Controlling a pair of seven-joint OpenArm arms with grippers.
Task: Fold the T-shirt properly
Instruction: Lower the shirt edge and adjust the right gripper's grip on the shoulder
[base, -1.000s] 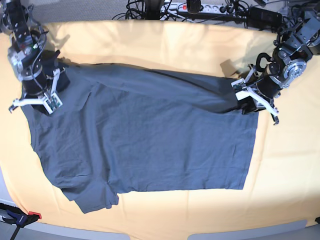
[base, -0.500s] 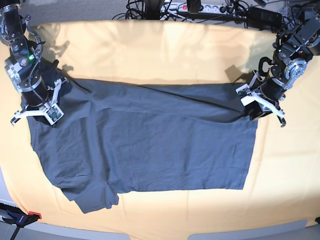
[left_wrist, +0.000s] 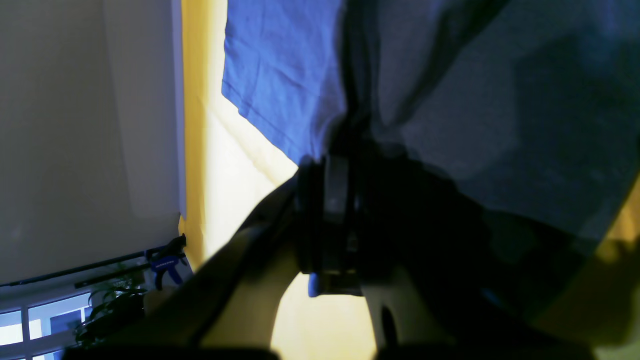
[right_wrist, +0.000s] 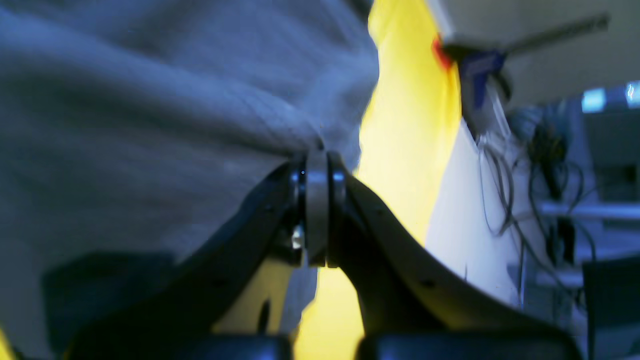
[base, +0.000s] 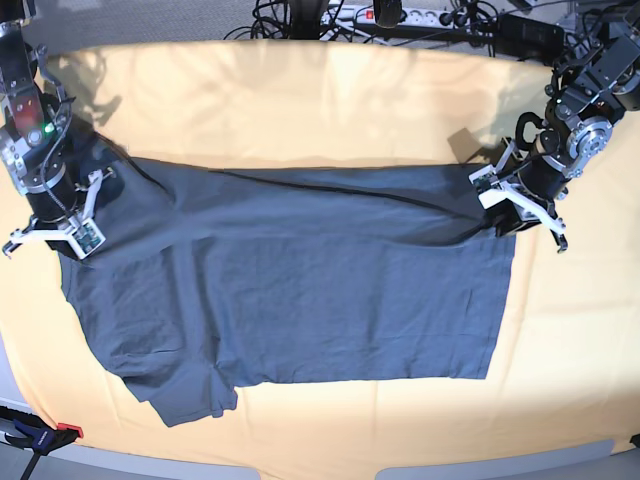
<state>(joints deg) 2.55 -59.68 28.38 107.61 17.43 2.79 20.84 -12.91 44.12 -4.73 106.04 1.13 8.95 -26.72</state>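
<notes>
The dark slate-grey T-shirt (base: 300, 300) lies spread over the yellow-covered table, its far edge raised and pulled into a taut line between my two grippers. At the base view's right, the left gripper (base: 503, 212) is shut on the shirt's far right corner. In the left wrist view its closed jaws (left_wrist: 331, 167) pinch the T-shirt (left_wrist: 280, 65), which hangs over them. On the base view's left, the right gripper (base: 68, 235) is shut on the far left corner by the sleeve. In the right wrist view, the right gripper (right_wrist: 316, 162) bites bunched T-shirt cloth (right_wrist: 150, 100).
The pale orange-yellow cloth (base: 300, 100) covers the table around the shirt. A power strip and tangled cables (base: 400, 15) run along the back edge. A blue and red clamp (base: 40, 435) grips the table's near left corner.
Both grippers moved outward and toward the near side, the right one toward the base view's left, the left one toward its right. The shirt's raised far edge was drawn straighter and tauter.
</notes>
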